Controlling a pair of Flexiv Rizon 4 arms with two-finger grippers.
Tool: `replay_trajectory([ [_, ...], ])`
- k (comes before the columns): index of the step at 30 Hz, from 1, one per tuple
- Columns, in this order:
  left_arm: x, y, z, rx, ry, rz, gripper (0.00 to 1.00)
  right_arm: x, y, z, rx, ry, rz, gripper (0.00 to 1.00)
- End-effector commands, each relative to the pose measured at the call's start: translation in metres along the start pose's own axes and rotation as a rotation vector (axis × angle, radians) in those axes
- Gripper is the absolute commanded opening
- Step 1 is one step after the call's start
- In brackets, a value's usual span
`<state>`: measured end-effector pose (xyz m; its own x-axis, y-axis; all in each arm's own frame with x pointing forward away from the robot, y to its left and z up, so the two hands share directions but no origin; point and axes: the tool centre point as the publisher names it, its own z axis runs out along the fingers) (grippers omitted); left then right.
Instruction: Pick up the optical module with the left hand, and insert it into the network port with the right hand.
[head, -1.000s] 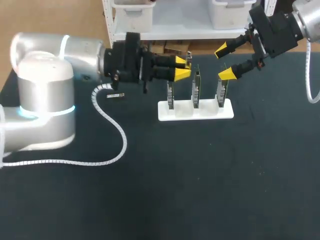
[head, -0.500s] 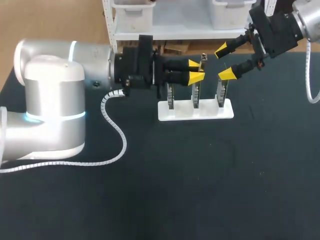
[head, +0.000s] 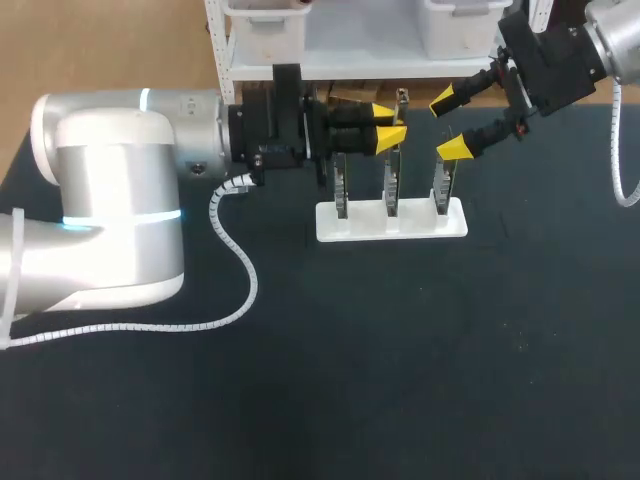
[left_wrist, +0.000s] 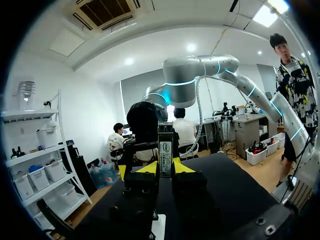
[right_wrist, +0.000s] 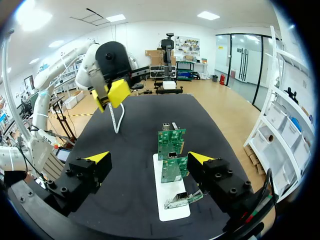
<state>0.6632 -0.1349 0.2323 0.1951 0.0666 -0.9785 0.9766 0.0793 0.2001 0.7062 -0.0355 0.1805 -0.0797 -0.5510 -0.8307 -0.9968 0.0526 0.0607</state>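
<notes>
The left wrist view shows the slim metal optical module (left_wrist: 165, 155) clamped in the left gripper (left_wrist: 165, 168). The right gripper (right_wrist: 149, 158) stands open, three green circuit boards (right_wrist: 171, 143) in one white stand (right_wrist: 173, 210) ahead of its jaws.

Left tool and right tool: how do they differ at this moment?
The left tool is shut on the module; the right tool is open and holds nothing. The left tool is drawn narrow; the right tool is spread wide. The left tool is by the stand's middle board, the right tool by its right-end board. Both have yellow tips.
</notes>
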Motion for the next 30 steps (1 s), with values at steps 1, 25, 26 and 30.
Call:
replay_trajectory([
  [1,0.001,0.023,0.006,0.173,0.008,-0.005,0.0,0.0,0.002,0.0,0.003,0.0,0.0,1.0],
  [25,0.017,0.02,0.032,0.2,0.025,-0.089,0.0,0.0,0.002,0.0,0.003,0.0,0.0,1.0],
  [26,0.016,0.019,0.031,0.185,0.027,-0.087,0.0,0.0,0.002,0.0,0.003,0.0,0.0,1.0],
  [30,0.018,0.011,0.026,0.133,0.013,-0.089,0.0,0.0,0.002,0.0,0.003,0.0,0.0,1.0],
])
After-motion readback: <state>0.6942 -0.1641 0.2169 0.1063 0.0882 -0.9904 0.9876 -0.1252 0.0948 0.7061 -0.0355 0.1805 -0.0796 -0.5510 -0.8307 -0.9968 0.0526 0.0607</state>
